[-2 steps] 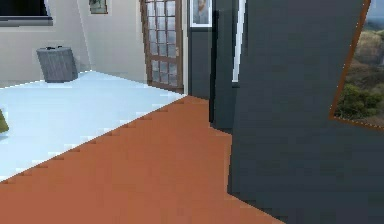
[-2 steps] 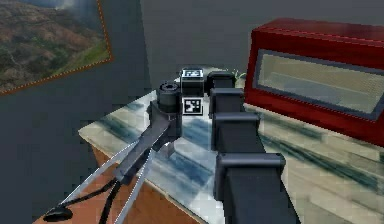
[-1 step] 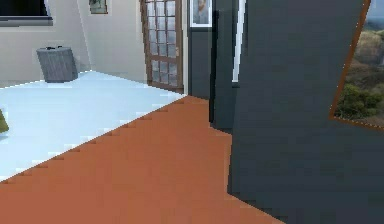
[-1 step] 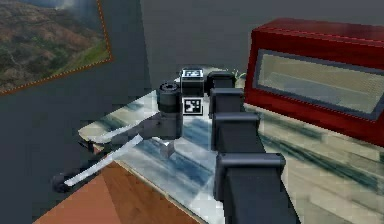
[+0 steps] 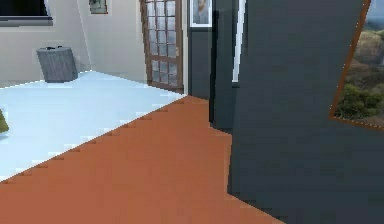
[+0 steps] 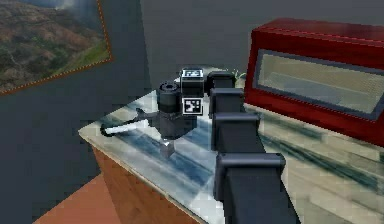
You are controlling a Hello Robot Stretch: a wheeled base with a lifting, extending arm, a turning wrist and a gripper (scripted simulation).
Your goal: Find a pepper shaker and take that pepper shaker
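My gripper [image 6: 118, 128] reaches out over the left corner of a marble-patterned counter [image 6: 190, 175]. Its dark body sits left of the two white marker squares at the end of the arm bar [image 6: 245, 160]. One thin pale finger [image 6: 128, 126] points left along the countertop's edge. A small pale piece [image 6: 166, 150] shows just under the gripper's body, and I cannot make out what it is. I cannot tell whether the gripper holds anything. No shape that I could call a pepper shaker stands out.
A red box with a glass front [image 6: 315, 70] stands on the counter's right. A landscape painting [image 6: 50, 40] hangs on the dark wall. Ahead are red-brown floor [image 5: 150, 165], a dark wall [image 5: 300, 110], a pale floor area [image 5: 70, 105], a grey basket [image 5: 57, 63] and a glazed door [image 5: 163, 45].
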